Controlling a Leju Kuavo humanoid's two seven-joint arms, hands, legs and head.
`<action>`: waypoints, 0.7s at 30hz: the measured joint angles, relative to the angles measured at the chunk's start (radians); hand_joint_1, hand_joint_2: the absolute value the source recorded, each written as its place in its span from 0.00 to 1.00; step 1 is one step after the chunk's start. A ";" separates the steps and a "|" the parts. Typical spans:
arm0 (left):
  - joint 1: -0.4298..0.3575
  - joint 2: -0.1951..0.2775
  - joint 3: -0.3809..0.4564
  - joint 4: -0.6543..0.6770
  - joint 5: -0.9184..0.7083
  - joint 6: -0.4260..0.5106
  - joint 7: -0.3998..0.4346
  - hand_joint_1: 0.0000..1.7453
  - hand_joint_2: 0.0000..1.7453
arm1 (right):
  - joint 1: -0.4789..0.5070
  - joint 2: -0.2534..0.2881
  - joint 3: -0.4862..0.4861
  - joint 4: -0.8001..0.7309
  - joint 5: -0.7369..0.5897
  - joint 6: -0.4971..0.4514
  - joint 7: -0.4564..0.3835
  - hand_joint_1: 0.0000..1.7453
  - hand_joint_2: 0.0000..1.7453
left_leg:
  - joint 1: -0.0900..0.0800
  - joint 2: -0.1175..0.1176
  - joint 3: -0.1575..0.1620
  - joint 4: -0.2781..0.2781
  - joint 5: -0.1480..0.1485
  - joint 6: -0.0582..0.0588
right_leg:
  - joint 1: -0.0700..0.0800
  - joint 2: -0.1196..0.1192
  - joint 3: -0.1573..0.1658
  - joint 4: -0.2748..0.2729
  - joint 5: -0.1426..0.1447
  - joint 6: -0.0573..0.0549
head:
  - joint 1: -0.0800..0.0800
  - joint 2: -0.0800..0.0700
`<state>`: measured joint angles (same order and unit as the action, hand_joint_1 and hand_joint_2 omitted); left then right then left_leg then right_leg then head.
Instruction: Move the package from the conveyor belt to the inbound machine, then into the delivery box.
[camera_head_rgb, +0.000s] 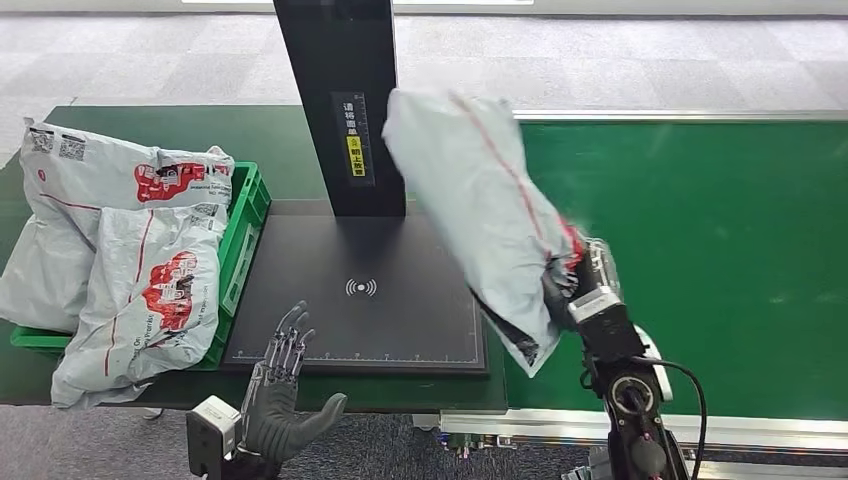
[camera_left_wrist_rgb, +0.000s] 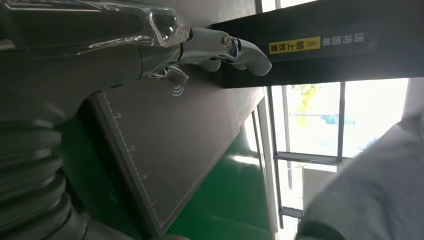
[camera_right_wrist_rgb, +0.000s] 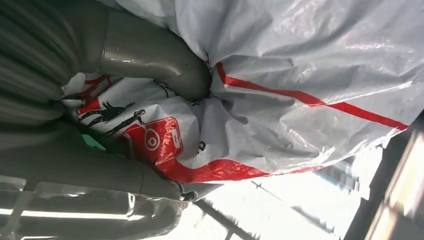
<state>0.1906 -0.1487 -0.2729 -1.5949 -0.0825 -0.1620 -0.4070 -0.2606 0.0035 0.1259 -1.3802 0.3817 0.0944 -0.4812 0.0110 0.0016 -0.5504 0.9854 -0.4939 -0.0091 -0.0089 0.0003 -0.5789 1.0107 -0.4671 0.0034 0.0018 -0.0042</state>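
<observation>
A grey plastic package (camera_head_rgb: 480, 210) with red stripes hangs in the air, tilted, over the seam between the green conveyor belt (camera_head_rgb: 720, 250) and the black inbound machine platform (camera_head_rgb: 360, 290). My right hand (camera_head_rgb: 568, 275) grips its lower end; the thumb (camera_right_wrist_rgb: 155, 62) presses into the crumpled bag (camera_right_wrist_rgb: 300, 75). My left hand (camera_head_rgb: 282, 390) is held flat with fingers spread at the platform's near edge, holding nothing. Its fingers (camera_left_wrist_rgb: 225, 47) hover over the black platform (camera_left_wrist_rgb: 170, 145). The green delivery box (camera_head_rgb: 245, 215) stands left of the platform.
The machine's black upright post (camera_head_rgb: 345, 100) rises behind the platform, close to the package's upper end. Two similar grey packages (camera_head_rgb: 120, 240) lie piled in and over the green box. A grey tiled floor lies beyond the table.
</observation>
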 joint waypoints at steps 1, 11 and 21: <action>-0.004 0.002 -0.002 0.003 0.001 -0.006 -0.001 0.00 1.00 | -0.017 -0.010 0.040 0.024 0.013 0.036 0.001 0.97 1.00 | 0.000 0.000 0.000 0.000 0.000 0.000 | 0.000 0.000 0.000 0.000 0.000 0.000 | 0.000 0.000; -0.015 0.028 -0.014 0.024 0.023 -0.001 -0.014 0.00 1.00 | -0.139 -0.097 0.297 0.227 0.032 0.145 -0.001 1.00 1.00 | -0.001 0.000 -0.001 0.000 0.000 0.001 | 0.000 0.000 0.000 0.000 0.000 0.000 | 0.000 0.000; -0.010 0.043 -0.018 0.025 0.031 0.004 -0.014 0.00 1.00 | -0.195 -0.120 0.362 0.308 0.037 0.133 0.006 1.00 1.00 | 0.000 0.000 -0.001 0.000 0.000 0.001 | 0.000 0.000 0.000 0.000 0.000 0.000 | 0.000 0.000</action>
<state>0.1810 -0.1061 -0.2908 -1.5700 -0.0518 -0.1579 -0.4215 -0.4555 -0.1162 0.4879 -1.0717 0.4191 0.2273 -0.4752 0.0107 0.0011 -0.5509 0.9855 -0.4938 -0.0086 -0.0091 0.0001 -0.5793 1.0107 -0.4671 0.0035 0.0019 -0.0042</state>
